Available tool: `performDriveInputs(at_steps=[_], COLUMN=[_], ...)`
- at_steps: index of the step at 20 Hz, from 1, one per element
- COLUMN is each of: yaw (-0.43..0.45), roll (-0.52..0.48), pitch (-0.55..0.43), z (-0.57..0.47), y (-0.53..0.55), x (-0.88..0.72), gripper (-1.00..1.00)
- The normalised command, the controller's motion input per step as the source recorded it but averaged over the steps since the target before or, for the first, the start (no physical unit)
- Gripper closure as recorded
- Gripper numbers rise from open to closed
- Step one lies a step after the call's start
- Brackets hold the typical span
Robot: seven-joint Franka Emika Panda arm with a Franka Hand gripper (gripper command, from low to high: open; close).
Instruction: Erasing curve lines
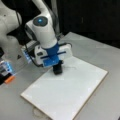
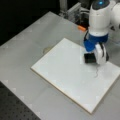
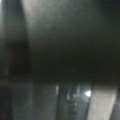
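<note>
Grey table point(image 1: 105, 52) carries the white board point(image 2: 65, 80), long axis diagonal in both front views. Gripper point(image 2: 89, 58) sits on the board near its far edge, pinching a black eraser block point(image 1: 57, 69) flat against the surface. Curve lines point(image 2: 96, 72): faint stroke just beside the eraser, toward a front view's bottom right, not yet wiped. Wrist view shows only dark blur.

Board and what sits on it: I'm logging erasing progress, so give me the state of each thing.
Board: flat on the table, mostly blank.
Curve lines: faint wavy stroke present, not erased, beside the eraser.
Eraser: dark block under the gripper, down at the board.
Gripper: low over the board, on the eraser.
Orange object: lying on the table, off the board.
</note>
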Motion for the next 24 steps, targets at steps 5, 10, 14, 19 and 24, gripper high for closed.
performDriveInputs(at_steps=[5,10,14,19,24], yaw=[-0.077,-0.056,-0.069,-0.086,-0.101], roll=[0.126,0.122,0.101,0.074,0.081], pitch=[-0.263,-0.295,-0.307,-0.287,-0.269], z=[-0.30,-0.36,-0.38,-0.45,-0.49], y=[0.10,0.02,0.01,0.05,0.14], x=[-0.33,-0.33,-0.32,-0.31,-0.26], gripper=[1.00,1.00,1.00,1.00,1.00])
